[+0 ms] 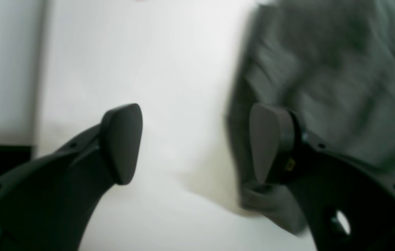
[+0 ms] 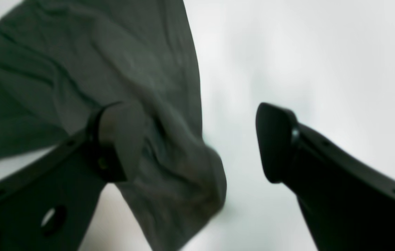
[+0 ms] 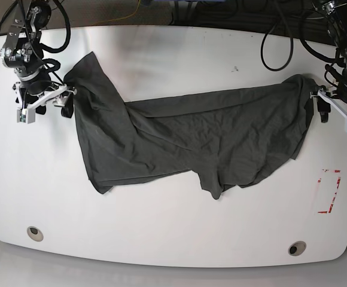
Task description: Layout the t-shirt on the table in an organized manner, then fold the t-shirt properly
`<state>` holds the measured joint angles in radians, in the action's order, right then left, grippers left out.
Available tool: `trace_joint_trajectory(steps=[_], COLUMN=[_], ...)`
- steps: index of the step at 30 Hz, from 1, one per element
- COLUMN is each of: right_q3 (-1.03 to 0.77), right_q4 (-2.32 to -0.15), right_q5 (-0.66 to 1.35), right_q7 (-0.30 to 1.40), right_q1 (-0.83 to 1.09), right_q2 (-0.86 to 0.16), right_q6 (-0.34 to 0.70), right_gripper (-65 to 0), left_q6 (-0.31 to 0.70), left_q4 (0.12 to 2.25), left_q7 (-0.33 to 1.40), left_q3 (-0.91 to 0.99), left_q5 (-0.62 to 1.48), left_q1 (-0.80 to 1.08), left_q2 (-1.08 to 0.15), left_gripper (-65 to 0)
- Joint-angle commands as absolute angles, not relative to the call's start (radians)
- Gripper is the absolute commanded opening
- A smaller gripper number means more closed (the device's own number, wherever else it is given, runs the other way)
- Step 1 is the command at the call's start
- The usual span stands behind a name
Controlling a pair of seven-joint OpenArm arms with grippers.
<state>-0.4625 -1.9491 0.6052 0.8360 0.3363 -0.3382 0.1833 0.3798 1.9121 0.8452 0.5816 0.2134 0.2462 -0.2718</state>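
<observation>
The dark grey t-shirt lies stretched sideways across the white table, wrinkled, with its lower hem bunched near the middle. My right gripper stands open at the shirt's left end. In the right wrist view the right gripper has one finger over the t-shirt, and a loose corner of cloth reaches into the gap. My left gripper is open at the shirt's right end. In the left wrist view the left gripper has one finger at the edge of the t-shirt, with bare table between the jaws.
A red tape rectangle marks the table at the right. Two round grommets sit near the front edge. Black cables hang over the back edge behind both arms.
</observation>
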Motion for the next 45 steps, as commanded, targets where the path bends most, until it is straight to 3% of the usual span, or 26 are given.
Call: trace_joint_trajectory(steps=[1, 15, 21, 30, 45], right_q3=[-0.441, -0.332, -0.206, 0.030, 0.102], right_q4=[-1.968, -1.897, -1.828, -1.709, -1.440], right_q5=[0.613, 0.611, 0.611, 0.611, 0.610], right_q7=[0.814, 0.812, 0.809, 0.806, 0.796], right_q1=[0.289, 0.133, 0.054, -0.076, -0.269], right_q2=[-0.354, -0.354, -0.349, -0.271, -0.130], right_q6=[0.186, 0.186, 0.188, 0.188, 0.188], right_gripper=[-16.8, -16.8, -16.8, -16.8, -16.8], left_q6=[0.375, 0.374, 0.374, 0.374, 0.375], left_q4=[1.929, 1.926, 1.926, 1.922, 1.920], left_q7=[0.831, 0.828, 0.826, 0.826, 0.825], left_q3=[0.604, 0.647, 0.648, 0.704, 0.723], left_q5=[0.216, 0.214, 0.214, 0.214, 0.214], left_q1=[0.206, 0.156, 0.162, 0.162, 0.162], left_q2=[-0.286, -0.285, -0.283, -0.282, -0.289], left_gripper=[-19.7, -19.5, -19.9, -20.0, -20.0])
